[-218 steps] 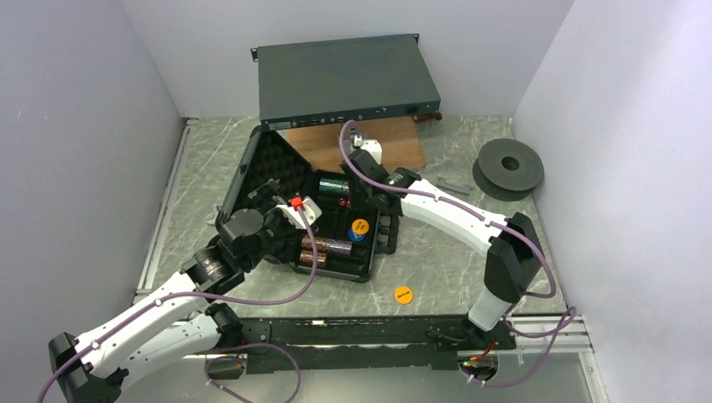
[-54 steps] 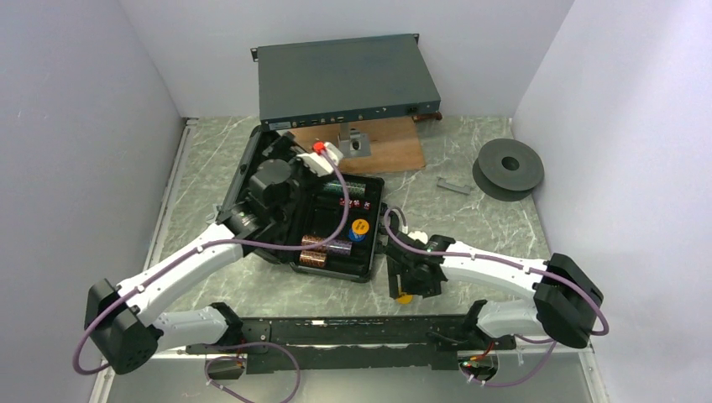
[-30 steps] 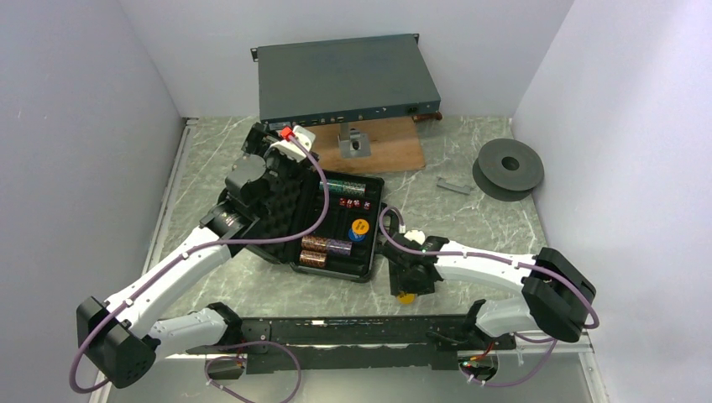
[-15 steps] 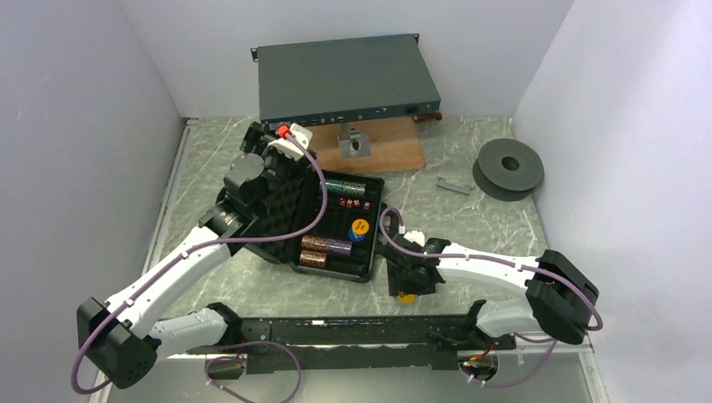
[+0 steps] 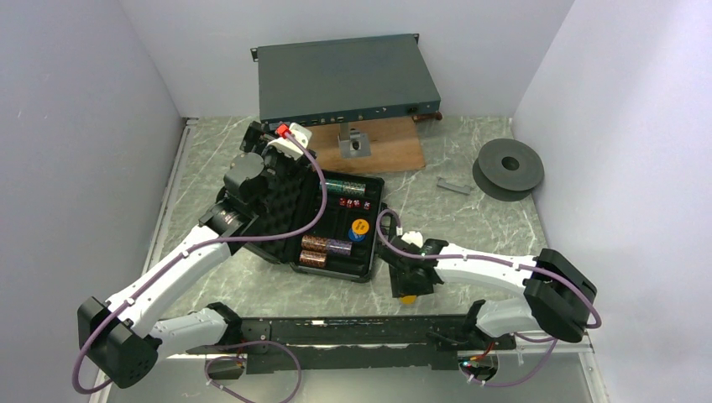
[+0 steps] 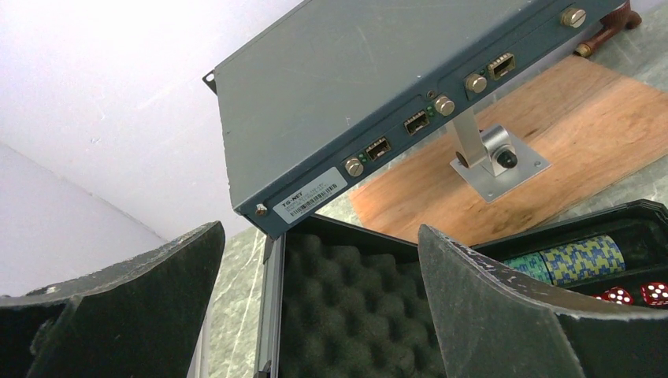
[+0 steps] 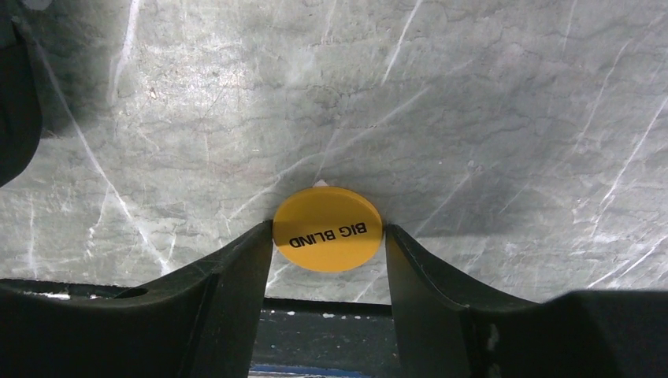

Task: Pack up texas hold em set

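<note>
Several chip stacks, red dice, orange disc, inside open case

Robotics lab cell: bare walls, marble-look tabletop, rack-mount network unit.
</note>
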